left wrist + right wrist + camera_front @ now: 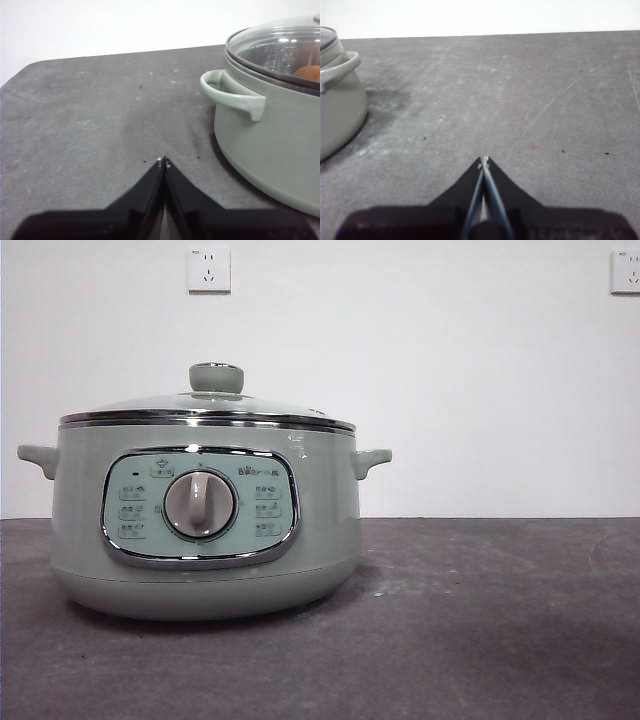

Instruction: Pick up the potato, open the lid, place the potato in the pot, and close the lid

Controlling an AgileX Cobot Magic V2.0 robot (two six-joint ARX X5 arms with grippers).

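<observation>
Grey table (480,620) – lid (205,405) on pot (205,540) w/ potato (307,73) inside – both end effectors (163,162) (484,161) clenched, empty.

One pot (205,540) on one bench (480,630), with two side handles, one dial (200,504) and one control panel. One lid (205,408) with one knob (216,377). One potato (308,73), seen through the glass. Two wall sockets, at 12 and 2 o'clock. Two grippers (163,162) (484,160), two fingers each.
</observation>
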